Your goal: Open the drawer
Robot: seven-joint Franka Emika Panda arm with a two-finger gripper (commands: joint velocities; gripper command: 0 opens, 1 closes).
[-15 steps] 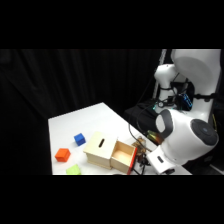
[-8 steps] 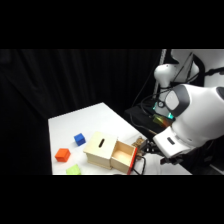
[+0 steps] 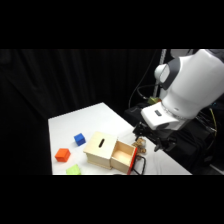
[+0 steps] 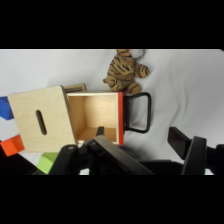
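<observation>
The slot-topped wooden box (image 3: 101, 147) stands near the table's front edge. Its drawer (image 3: 123, 155) is slid out to the right, showing its reddish front edge (image 4: 120, 118) and black wire loop handle (image 4: 139, 113). In the wrist view the drawer (image 4: 94, 116) looks empty inside. My gripper (image 3: 150, 140) hangs a little above and to the right of the handle, touching nothing. In the wrist view the gripper (image 4: 150, 150) is open, its two fingers (image 4: 191, 148) wide apart over bare table just below the handle.
A small plush tiger (image 4: 125, 70) lies beside the drawer's front, near the handle. Blue (image 3: 79, 139), orange (image 3: 62, 154) and green (image 3: 74, 170) blocks lie left of the box. The white table (image 3: 100, 117) extends well behind the box; dark clutter and cables lie to the right.
My arm has lifted and swung back from the drawer's handle, with the gripper now higher. The drawer stays pulled out and the box has not shifted.
</observation>
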